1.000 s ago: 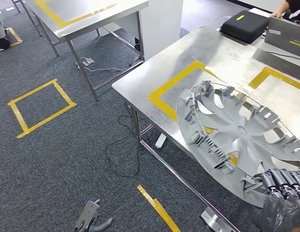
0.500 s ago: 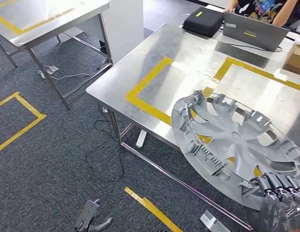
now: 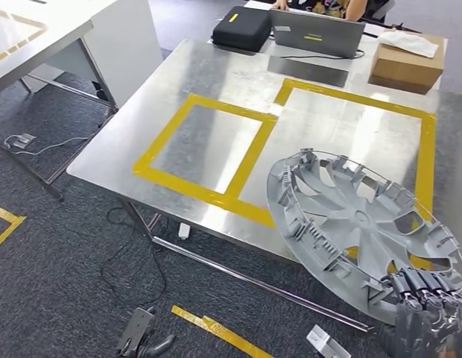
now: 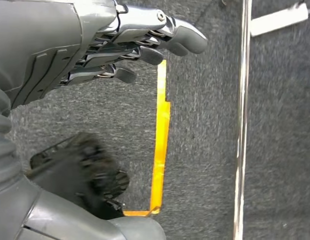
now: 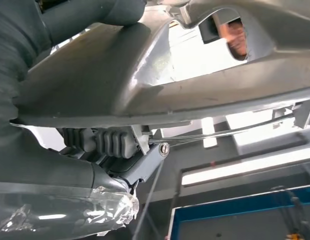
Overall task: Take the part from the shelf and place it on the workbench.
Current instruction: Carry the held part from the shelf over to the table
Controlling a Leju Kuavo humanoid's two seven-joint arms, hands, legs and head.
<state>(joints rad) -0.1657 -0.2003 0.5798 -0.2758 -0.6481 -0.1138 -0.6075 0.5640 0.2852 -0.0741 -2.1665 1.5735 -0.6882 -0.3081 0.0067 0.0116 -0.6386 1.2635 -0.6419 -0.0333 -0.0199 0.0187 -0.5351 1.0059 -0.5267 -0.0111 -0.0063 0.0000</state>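
Observation:
The part is a large grey wheel cover (image 3: 364,227), inner side up, held tilted in the air over the near right edge of the steel workbench (image 3: 217,82). My right hand (image 3: 428,298) grips its near rim at the lower right of the head view. The right wrist view shows the cover's grey rim (image 5: 191,95) close up against my fingers (image 5: 104,142). My left hand (image 3: 144,339) hangs low over the carpet with nothing in it, its fingers (image 4: 146,50) stretched out straight.
Two yellow tape rectangles (image 3: 209,149) mark the workbench top. At its far edge lie a black case (image 3: 243,28), a laptop (image 3: 319,33) and a cardboard box (image 3: 406,63), with a person behind. Another steel table (image 3: 26,37) stands at left. Cables (image 3: 127,246) trail on the carpet.
The whole view has swung: the workbench now sits more central and square-on, with the box in sight. The wheel cover stays in my right hand at the lower right.

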